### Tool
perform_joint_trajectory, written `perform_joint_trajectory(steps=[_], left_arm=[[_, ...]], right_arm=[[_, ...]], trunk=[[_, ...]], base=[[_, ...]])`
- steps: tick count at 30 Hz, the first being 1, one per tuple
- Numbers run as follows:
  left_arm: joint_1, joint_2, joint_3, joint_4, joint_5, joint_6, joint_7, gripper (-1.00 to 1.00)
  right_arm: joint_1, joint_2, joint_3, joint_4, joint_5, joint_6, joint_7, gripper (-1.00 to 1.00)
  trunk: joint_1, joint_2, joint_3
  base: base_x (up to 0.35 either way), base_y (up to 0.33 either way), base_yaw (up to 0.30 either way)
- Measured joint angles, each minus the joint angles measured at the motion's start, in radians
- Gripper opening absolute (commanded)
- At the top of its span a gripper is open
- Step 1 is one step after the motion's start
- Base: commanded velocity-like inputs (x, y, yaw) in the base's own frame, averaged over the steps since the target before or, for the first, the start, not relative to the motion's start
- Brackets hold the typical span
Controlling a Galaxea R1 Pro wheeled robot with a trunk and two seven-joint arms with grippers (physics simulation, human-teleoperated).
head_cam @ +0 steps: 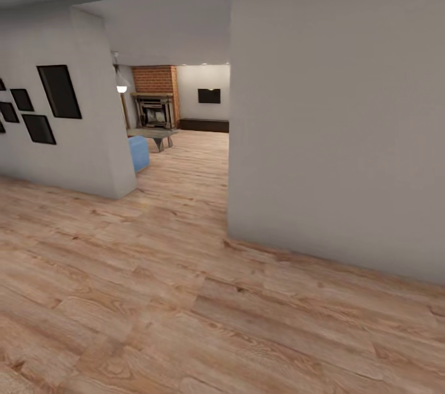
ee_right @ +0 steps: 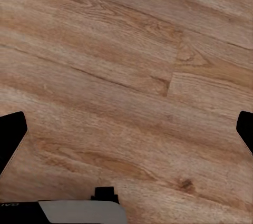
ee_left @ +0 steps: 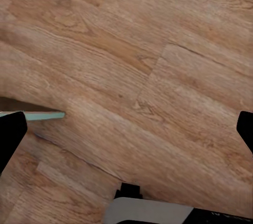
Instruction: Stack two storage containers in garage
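Head view: a hallway with a light wood-plank floor [head_cam: 185, 295]. A large pale wall [head_cam: 337, 116] stands at the right; a second wall section [head_cam: 93, 128] at the left carries dark picture frames [head_cam: 59, 91]. Between them an opening leads to the living room [head_cam: 185, 134], well off from where the robot stands. In there: a red-brick fireplace [head_cam: 154, 97], a wall TV [head_cam: 209, 96] over a dark low cabinet [head_cam: 204, 125], a low table [head_cam: 153, 134], the corner of a blue seat [head_cam: 139, 153], and a hanging lamp [head_cam: 122, 89].

Left wrist view: the left gripper [ee_left: 126, 129] points down at the planks. Its dark fingertips [ee_left: 10, 134] sit at opposite edges of the picture, spread wide, with only floor between them. A thin pale green-grey edge [ee_left: 39, 115] juts in beside one fingertip; I cannot tell what it is.

Right wrist view: the right gripper [ee_right: 126, 134] likewise faces down at the planks, fingertips [ee_right: 11, 137] wide apart, bare wood between, holding nothing.
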Motion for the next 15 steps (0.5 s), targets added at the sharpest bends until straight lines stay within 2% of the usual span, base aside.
perform_joint_trajectory(steps=[15], left_arm=[[0.000, -0.001, 0.000, 0.000, 0.000, 0.001, 0.002, 1.00]], right_arm=[[0.000, 0.000, 0.000, 0.000, 0.000, 0.000, 0.000, 1.00]], trunk=[[0.000, 0.000, 0.000]], base=[[0.326, 0.000, 0.261]])
